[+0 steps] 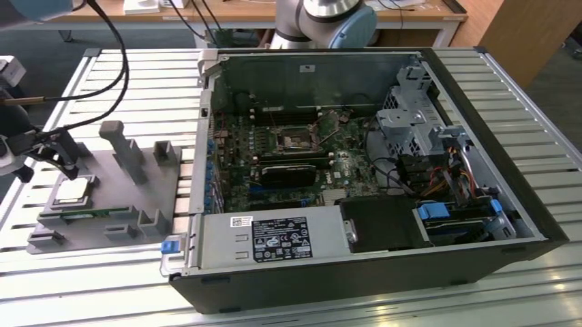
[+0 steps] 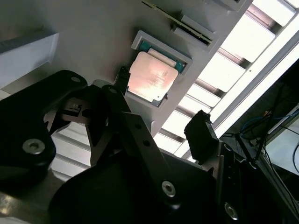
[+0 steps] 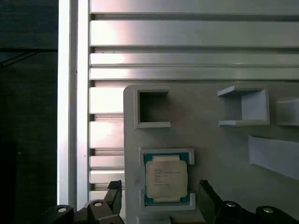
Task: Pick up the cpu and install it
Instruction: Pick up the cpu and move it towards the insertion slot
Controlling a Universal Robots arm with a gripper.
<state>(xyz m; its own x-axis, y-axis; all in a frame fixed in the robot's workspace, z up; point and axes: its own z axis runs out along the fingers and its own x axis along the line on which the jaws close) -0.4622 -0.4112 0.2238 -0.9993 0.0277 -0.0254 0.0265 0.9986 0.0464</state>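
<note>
Gripper (image 3: 160, 189) open, flanking the cpu (image 3: 166, 179) — an off-centre close could tilt it or snag the grey holder (image 3: 210, 140).

Under me lay a grey fixture tray (image 3: 215, 154) on the slatted metal table (image 1: 91, 286), with a green memory stick (image 1: 86, 216) slotted along one edge and a square pocket (image 3: 153, 107) near one corner. To the exterior view's right of the tray stood an open computer case (image 1: 514, 163), its motherboard (image 1: 272, 136) bared, a black card (image 1: 291, 174) seated across it, and the power supply (image 1: 272, 240) along the front.
</note>
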